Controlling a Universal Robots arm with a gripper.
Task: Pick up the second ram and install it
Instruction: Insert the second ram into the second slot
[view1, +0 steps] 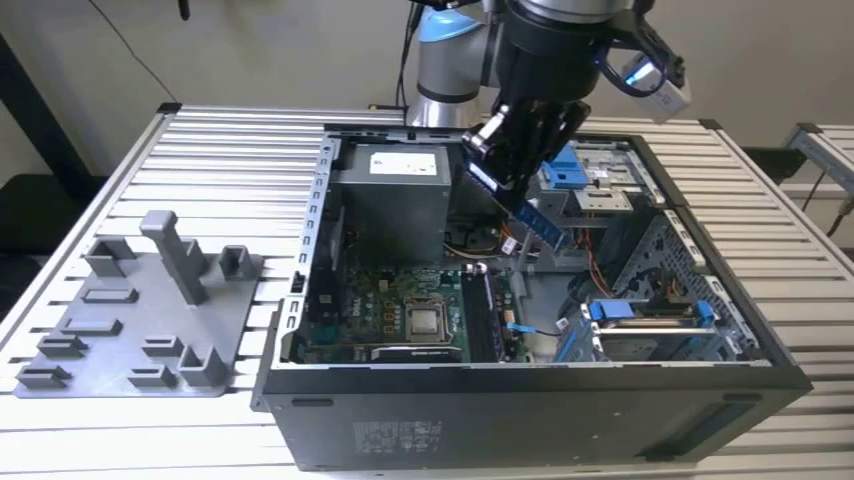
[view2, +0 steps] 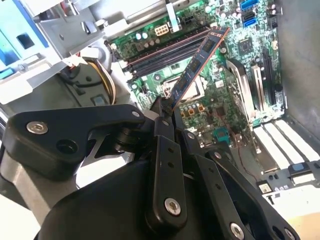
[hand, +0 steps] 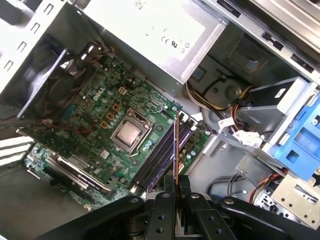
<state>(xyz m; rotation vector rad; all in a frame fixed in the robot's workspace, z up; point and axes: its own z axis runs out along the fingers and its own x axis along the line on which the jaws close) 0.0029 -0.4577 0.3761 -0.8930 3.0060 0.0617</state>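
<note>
Now: stick clamped and hanging over the open board

You are holding the second ram around its middle. The gripper is pinching it with the jaws drawn nearly together on the board's two flat faces, leaving both ends and the long edges free for seating. The stick is hanging in the air inside the computer case, slanting above the motherboard and touching nothing but the fingers. In the first wrist view you are looking at it edge-on, and it is running at a clear angle to the memory slots. In the exterior view it is hovering between the power supply and the blue drive bays. It is well apart from the grey fixture plate, which is lying on the slatted table outside the case.
</note>
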